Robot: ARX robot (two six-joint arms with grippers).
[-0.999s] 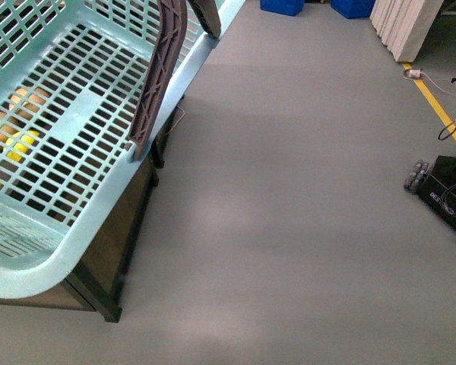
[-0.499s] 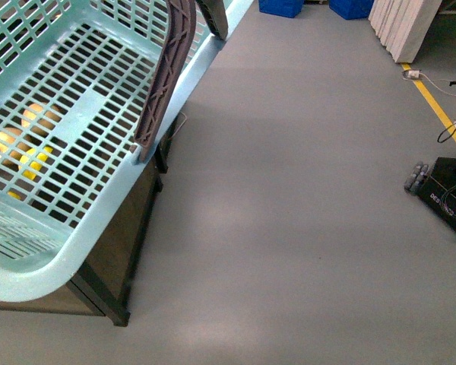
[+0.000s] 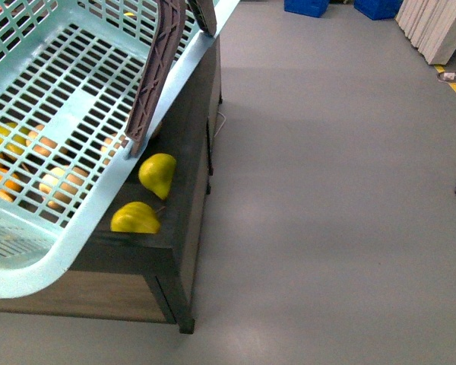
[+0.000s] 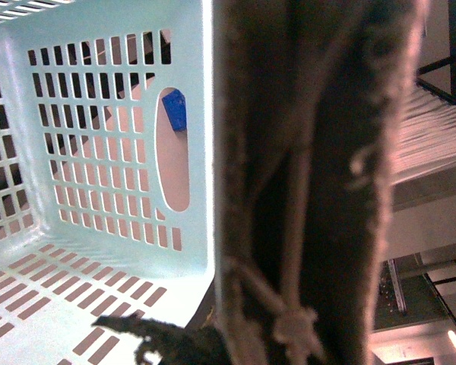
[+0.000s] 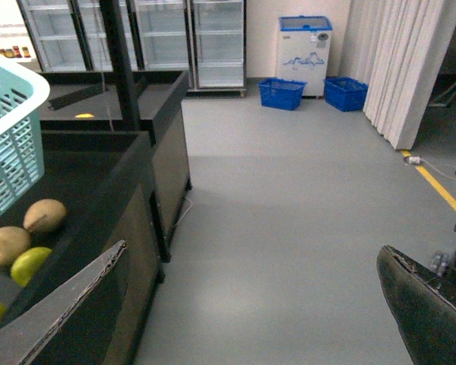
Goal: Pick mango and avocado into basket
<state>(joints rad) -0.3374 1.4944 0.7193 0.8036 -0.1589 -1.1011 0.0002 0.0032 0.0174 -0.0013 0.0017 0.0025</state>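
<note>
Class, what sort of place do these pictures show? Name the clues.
Probably a supermarket: glass-door fridges, a dark produce stand holding yellow pear-shaped fruit, a light teal slotted plastic shopping basket.

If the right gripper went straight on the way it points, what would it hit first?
Probably nothing near: the right gripper, open, aims down the aisle, so it would likely meet the grey floor first. The dark display stand sits off to one side.

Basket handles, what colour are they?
The handles are brownish-mauve; the front view shows them best.

Basket (image 3: 26, 275) — cropped; fruit (image 3: 137, 219) half-hidden beneath
</note>
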